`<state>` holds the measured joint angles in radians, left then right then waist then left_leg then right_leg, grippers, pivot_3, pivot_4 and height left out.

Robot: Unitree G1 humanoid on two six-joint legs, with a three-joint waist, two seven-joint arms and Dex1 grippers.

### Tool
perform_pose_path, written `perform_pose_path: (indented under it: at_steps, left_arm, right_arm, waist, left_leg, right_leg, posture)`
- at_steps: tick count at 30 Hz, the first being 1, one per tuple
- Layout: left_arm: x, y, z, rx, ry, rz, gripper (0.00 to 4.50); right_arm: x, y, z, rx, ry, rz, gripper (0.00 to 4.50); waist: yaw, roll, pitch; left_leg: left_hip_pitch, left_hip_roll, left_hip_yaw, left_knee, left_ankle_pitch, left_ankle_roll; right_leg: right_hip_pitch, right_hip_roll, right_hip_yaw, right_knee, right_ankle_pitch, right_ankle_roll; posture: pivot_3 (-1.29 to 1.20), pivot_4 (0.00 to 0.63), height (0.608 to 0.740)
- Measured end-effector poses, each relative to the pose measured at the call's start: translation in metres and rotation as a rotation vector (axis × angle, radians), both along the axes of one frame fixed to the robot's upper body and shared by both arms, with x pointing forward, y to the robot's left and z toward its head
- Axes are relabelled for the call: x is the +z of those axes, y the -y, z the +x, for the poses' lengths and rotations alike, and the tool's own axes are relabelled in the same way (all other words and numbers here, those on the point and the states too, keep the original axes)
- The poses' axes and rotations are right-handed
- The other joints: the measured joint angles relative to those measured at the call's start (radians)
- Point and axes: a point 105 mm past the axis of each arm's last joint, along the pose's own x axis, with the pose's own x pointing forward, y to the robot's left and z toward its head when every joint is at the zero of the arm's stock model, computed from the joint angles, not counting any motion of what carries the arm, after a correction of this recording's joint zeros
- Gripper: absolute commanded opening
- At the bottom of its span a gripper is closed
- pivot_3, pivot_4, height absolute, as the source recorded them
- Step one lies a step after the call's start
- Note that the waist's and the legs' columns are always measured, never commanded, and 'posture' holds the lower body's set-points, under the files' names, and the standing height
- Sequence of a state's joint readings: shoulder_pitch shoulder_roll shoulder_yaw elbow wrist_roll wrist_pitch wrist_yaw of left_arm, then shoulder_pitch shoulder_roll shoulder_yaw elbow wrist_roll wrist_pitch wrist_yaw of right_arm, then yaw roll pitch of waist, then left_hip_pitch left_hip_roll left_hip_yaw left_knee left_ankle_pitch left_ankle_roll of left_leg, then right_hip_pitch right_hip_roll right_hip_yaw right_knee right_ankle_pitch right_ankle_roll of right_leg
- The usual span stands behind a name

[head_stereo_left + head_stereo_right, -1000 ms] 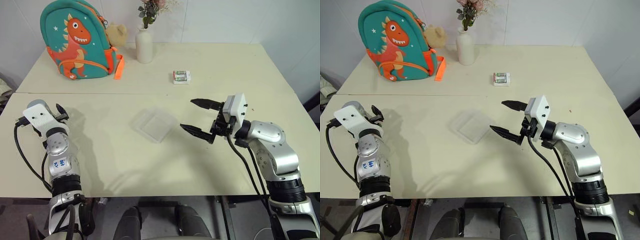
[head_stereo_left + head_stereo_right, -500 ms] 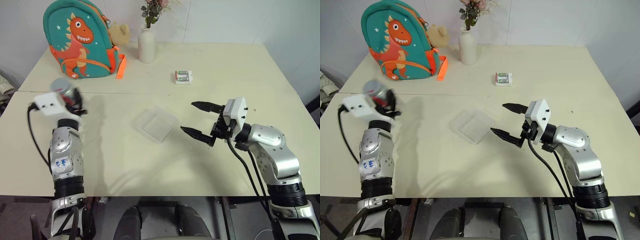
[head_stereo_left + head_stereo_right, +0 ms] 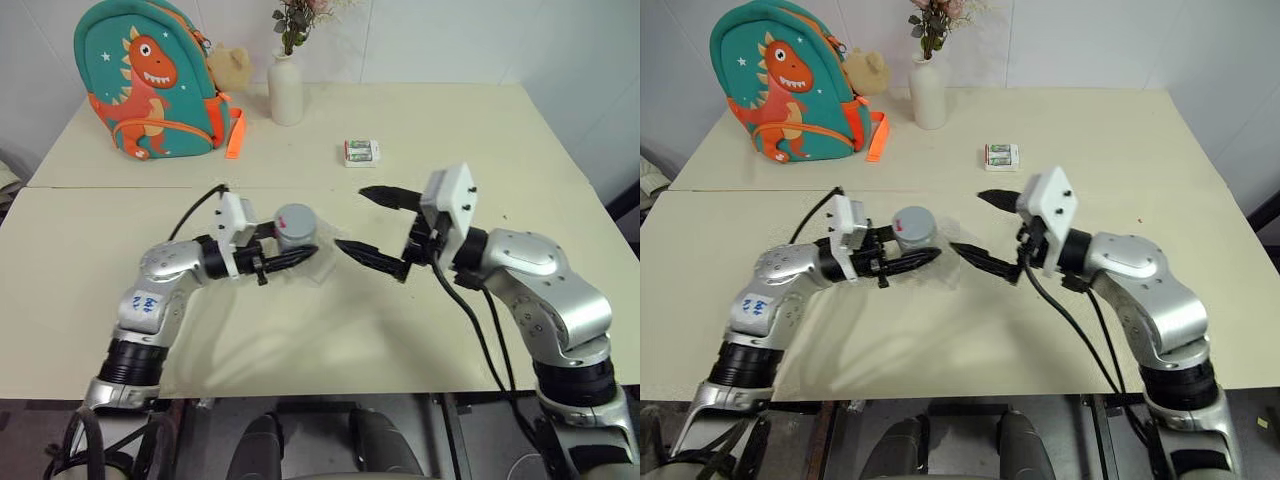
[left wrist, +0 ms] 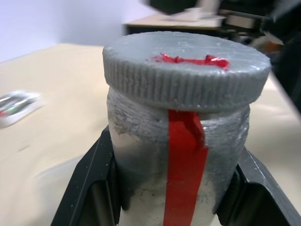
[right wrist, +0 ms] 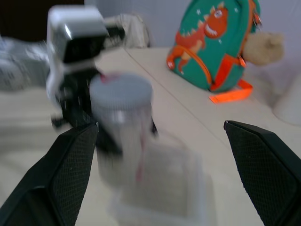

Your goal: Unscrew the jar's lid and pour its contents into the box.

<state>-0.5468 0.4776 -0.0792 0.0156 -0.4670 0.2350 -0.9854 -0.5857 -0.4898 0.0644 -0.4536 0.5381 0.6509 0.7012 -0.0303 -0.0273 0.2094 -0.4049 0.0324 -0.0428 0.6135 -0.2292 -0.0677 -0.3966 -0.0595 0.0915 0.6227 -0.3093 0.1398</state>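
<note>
Left hand (image 3: pixel 272 261) pinches the jar (image 3: pixel 296 228) upright above the box (image 3: pixel 318 262), so the spread right hand (image 3: pixel 372 224), at three o'clock, should close squarely around the lid (image 4: pixel 186 68).

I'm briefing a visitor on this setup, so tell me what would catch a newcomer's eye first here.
First, the jar with its grey lid on, clamped in the left gripper over the clear box at mid-table. Facing it, the right gripper hangs open. At the far left of the table stands a teal dinosaur backpack, with a white vase beside it.
</note>
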Motion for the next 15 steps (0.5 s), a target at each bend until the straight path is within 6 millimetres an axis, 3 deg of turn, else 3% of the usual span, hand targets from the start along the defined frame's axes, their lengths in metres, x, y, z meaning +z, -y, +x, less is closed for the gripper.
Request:
perform_pose_path:
  at_steps: [15]
  left_arm:
    - [0.004, 0.008, -0.001, -0.047, -0.011, 0.014, 1.98]
  right_arm:
    - [-0.009, -0.02, 0.003, 0.024, -0.089, -0.014, 4.5]
  waist:
    - [-0.001, 0.0, 0.0]
  left_leg:
    - [-0.001, 0.0, 0.0, 0.0, 0.0, 0.001]
  right_leg:
    - [-0.001, 0.0, 0.0, 0.001, 0.0, 0.0]
  posture:
    - [0.0, 0.15, 0.74]
